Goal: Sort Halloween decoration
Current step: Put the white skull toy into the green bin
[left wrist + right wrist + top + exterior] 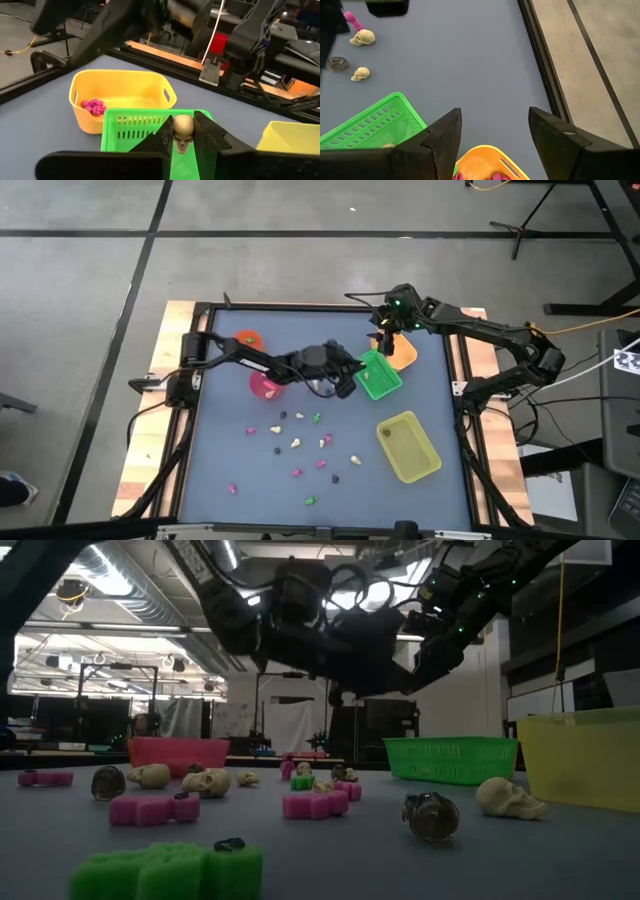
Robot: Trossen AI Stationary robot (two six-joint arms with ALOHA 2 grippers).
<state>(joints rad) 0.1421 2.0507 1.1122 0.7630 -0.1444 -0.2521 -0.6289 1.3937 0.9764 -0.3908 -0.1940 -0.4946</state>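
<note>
We hold a cream skull [183, 131] pinched between the fingers of our left tool [345, 383], which hangs just above the green tray [381, 375]; the grip is narrow because the trinket is tiny, and we keep it over the tray so it can drop straight in. Another cream piece seems to lie in the green tray already, so we judge this tray takes the skulls. Beyond the green tray, the orange tray [122, 97] holds pink pieces [93, 106], one colour per container. Our right tool [385, 332] hovers over that orange tray with fingers spread wide and nothing in them. The remaining trinkets [298, 444] lie scattered on the desk [215, 455], well apart from the green tray.
</note>
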